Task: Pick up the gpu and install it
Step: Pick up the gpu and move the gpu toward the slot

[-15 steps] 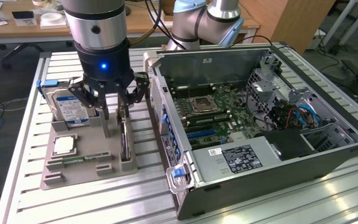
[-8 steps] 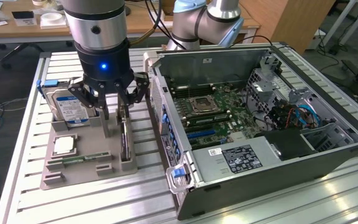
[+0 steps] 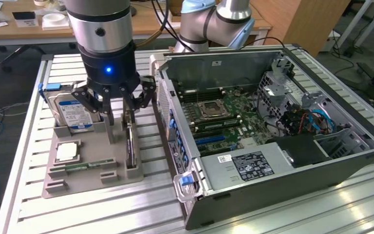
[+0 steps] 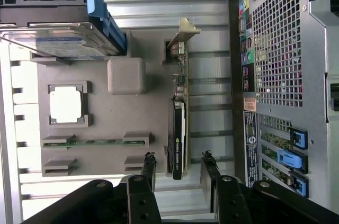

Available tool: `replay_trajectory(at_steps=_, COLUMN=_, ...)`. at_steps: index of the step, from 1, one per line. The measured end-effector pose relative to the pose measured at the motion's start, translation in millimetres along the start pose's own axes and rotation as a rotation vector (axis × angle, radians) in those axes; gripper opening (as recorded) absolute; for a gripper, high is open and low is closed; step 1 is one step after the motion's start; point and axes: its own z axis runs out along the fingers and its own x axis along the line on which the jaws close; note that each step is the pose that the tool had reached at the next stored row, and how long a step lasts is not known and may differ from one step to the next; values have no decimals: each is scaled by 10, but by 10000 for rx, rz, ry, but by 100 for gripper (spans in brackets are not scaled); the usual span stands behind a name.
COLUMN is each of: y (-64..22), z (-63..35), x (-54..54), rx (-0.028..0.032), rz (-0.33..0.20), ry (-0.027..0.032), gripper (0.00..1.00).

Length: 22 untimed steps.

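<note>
**Exterior view**
- Arm: one upright column, a silver section above a black wrist with a blue light lit. It points straight down over a grey tray (image 3: pixel 76 183) on the slatted metal bench (image 3: pixel 109 209).
- Pincer (image 3: pixel 121 127): open, fingers hanging vertically above the gpu, one over each side of it.
- Gpu: stands on its long edge in a tray slot directly beneath the pincer, held by nothing.
- Hard drive (image 3: pixel 75 114): upright in the tray, just beside the pincer on the side away from the computer case (image 3: pixel 271 175). It has a blue-and-white label; the print is not legible.
- Processor chip (image 3: pixel 68 151) and memory stick (image 3: pixel 86 165): the chip lies flat in a tray recess, the stick stands on its long edge in tray slots, both near the pincer on the hard-drive side.
- Computer case: side panel off, motherboard exposed, well to the pincer's other side. A white sticker (image 3: pixel 251 165) lies on the power supply; its text is too small to read.
- Second arm (image 3: pixel 213 19): stands behind the case.

**Wrist view**
- Pincer (image 4: pixel 179 161): the two black fingers (image 4: pixel 150 167) are spread apart, with a gap between each and the card.
- Gpu (image 4: pixel 178 128): seen edge-on between the fingers, black cooler end nearest the fingertips and silver bracket at the far end. A small green mark on the cooler's edge is unreadable.
- Tray (image 4: pixel 122 113): holds the hard drive (image 4: pixel 58 44), the processor chip (image 4: pixel 66 104) and the memory stick (image 4: pixel 95 142), all beyond one finger.
- Case (image 4: pixel 275 49): its perforated rear panel, with coloured ports and blue tabs, lies beyond the other finger across bare bench slats (image 4: pixel 209 38).
</note>
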Motion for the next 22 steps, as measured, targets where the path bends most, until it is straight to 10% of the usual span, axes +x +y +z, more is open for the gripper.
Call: replay_trajectory(at_steps=22, y=-6, z=132, x=3, rx=3, rz=0, ry=2, gripper=47)
